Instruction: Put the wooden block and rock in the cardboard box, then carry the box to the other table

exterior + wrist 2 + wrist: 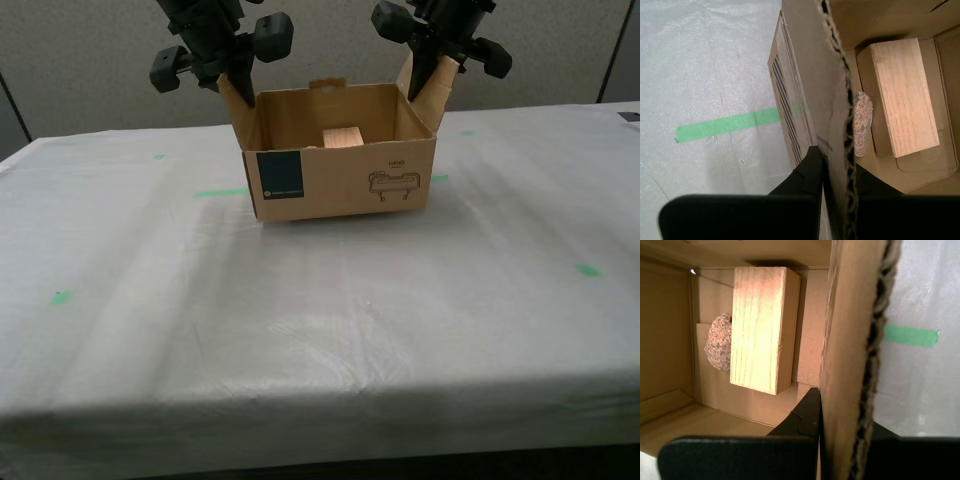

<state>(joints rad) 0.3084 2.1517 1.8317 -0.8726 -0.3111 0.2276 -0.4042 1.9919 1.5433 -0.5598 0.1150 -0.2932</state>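
The cardboard box [340,165] sits on the cloth-covered table [300,320] at about 12 o'clock in the exterior view, the wooden block [762,327] and the rock [719,342] lying touching inside it; my first gripper [840,440] pinches one side flap while my second gripper [832,187] pinches the opposite flap, each with one finger inside the wall and one outside; both arms reach down from above at 11 and 1 o'clock in the exterior view. The load looks complete, and the box seems at or just above the cloth, though contact cannot be told; the set-down would go best level and slow, both flaps released together only once the base rests flat.
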